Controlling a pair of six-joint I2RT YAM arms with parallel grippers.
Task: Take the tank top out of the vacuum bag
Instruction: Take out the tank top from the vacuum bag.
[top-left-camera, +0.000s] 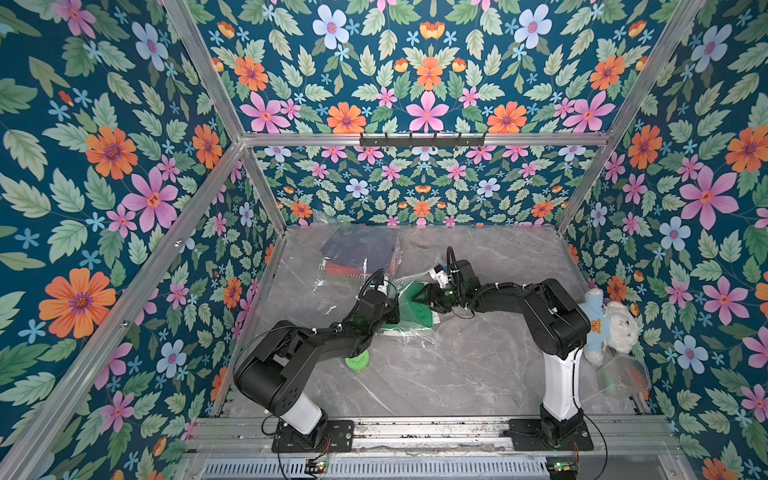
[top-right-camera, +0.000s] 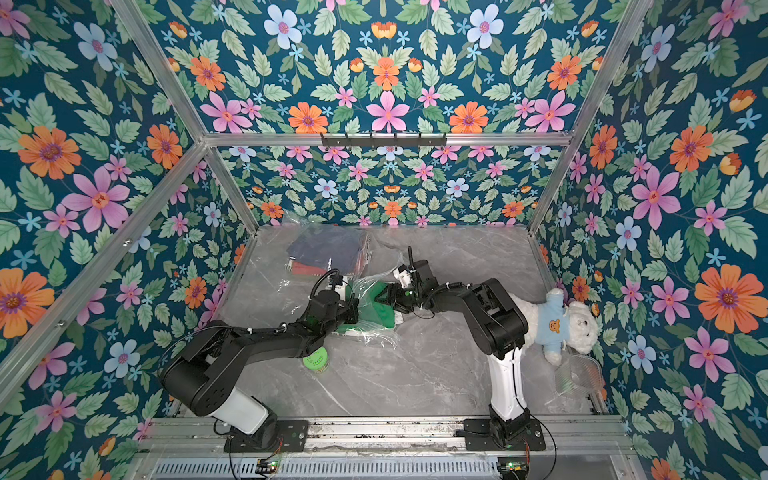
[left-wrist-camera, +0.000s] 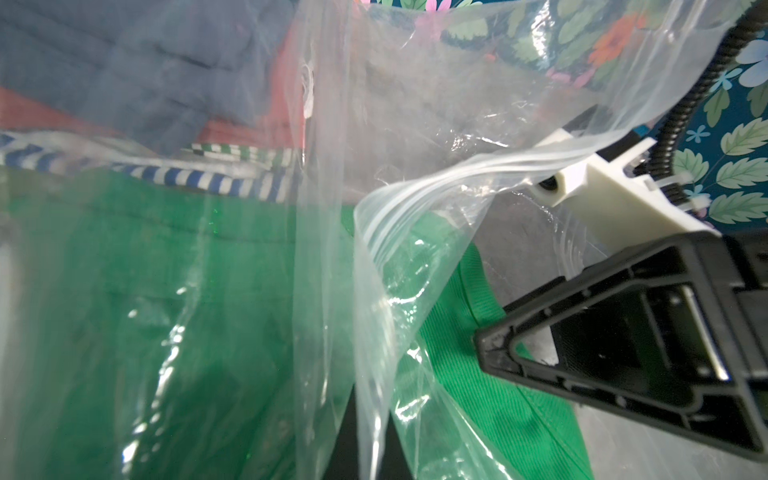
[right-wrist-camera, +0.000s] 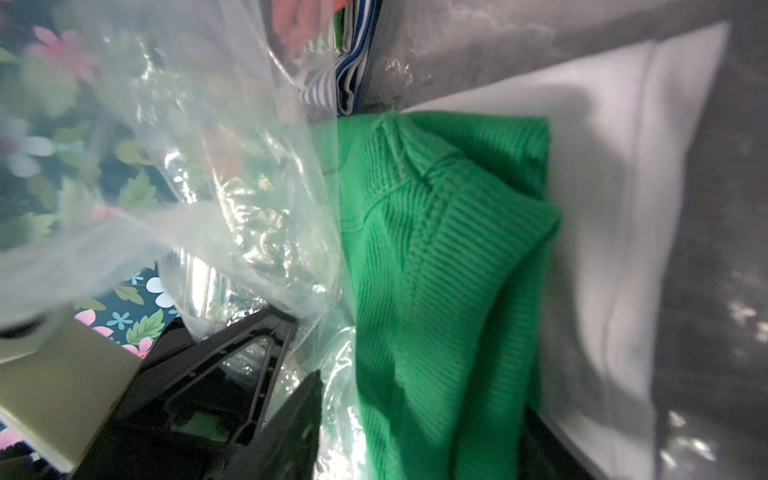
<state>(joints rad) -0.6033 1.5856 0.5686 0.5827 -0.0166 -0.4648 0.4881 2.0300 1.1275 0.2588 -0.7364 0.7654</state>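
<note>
Half done | tank top (right-wrist-camera: 436, 270) partly outside vacuum bag (top-left-camera: 353, 249) mouth, rest inside | left tool (top-left-camera: 396, 313) pinching its film | right tool (top-left-camera: 420, 297) on tank top, grip cannot tell | pending: pull clear

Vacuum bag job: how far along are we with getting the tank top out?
Done: the vacuum bag is open at its mouth, and part of the green tank top pokes out past the plastic. In hand: the left gripper is shut, apparently pinching the bag's edge; the right gripper sits on the exposed green fabric, grip unclear. Left: much of the top lies under plastic and must be pulled clear.
</note>
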